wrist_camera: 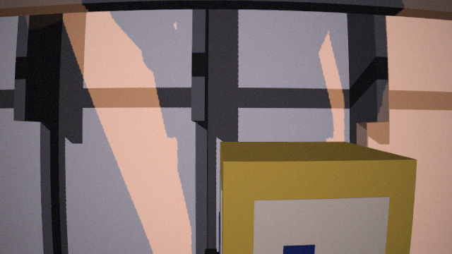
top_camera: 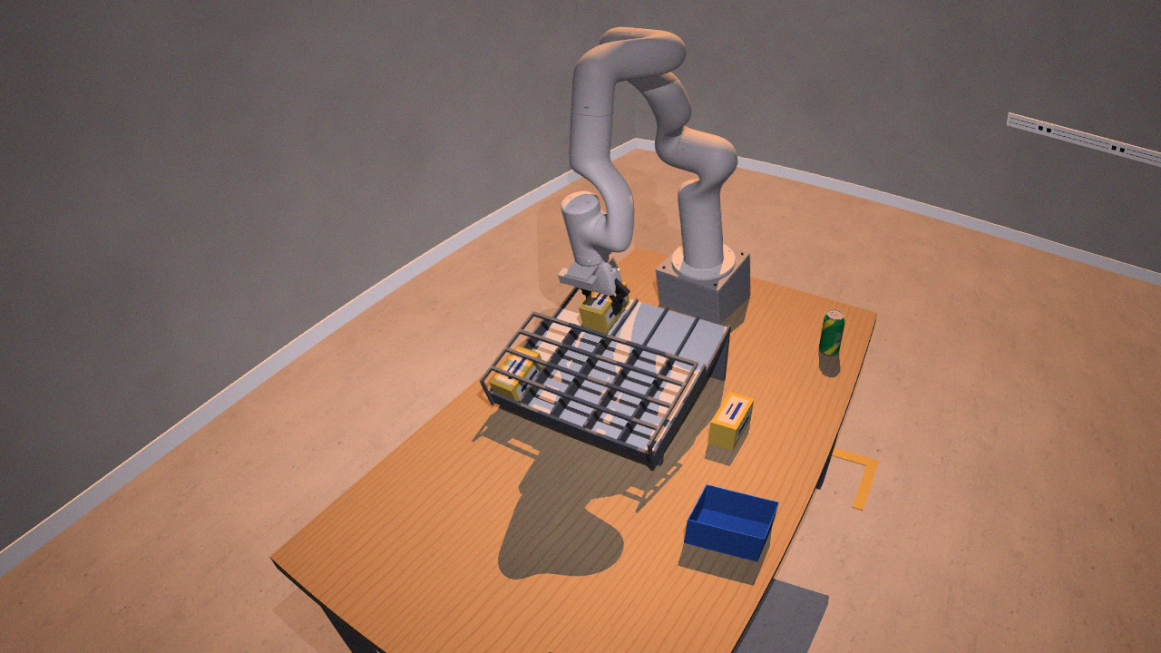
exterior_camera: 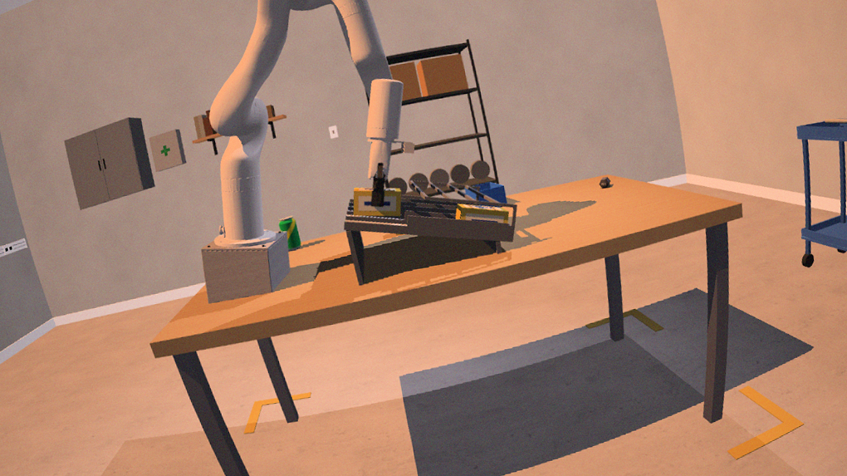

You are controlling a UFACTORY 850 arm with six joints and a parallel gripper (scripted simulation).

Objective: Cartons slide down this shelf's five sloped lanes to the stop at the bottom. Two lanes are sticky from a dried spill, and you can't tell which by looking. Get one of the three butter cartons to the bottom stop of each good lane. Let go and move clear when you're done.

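We grip a butter carton (top_camera: 598,315) (exterior_camera: 366,204) (wrist_camera: 311,183) firmly in our claw (top_camera: 604,302) (exterior_camera: 378,201) at the upper end of the sloped shelf (top_camera: 588,428) (exterior_camera: 440,224). Downslope from the claw, another carton (top_camera: 514,372) (exterior_camera: 483,212) sits at an outer lane's bottom; a third carton (top_camera: 730,422) stands on the table (top_camera: 405,528) (exterior_camera: 561,234), beside the shelf.

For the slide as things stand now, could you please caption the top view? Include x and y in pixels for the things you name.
Gripper (top_camera: 604,302) holding a yellow butter carton (top_camera: 599,315) at the sloped shelf's (top_camera: 584,431) upper end.

Claw (top_camera: 605,303) (exterior_camera: 378,198) clamped and low beneath the high-arched arm (top_camera: 592,105) (exterior_camera: 262,42).
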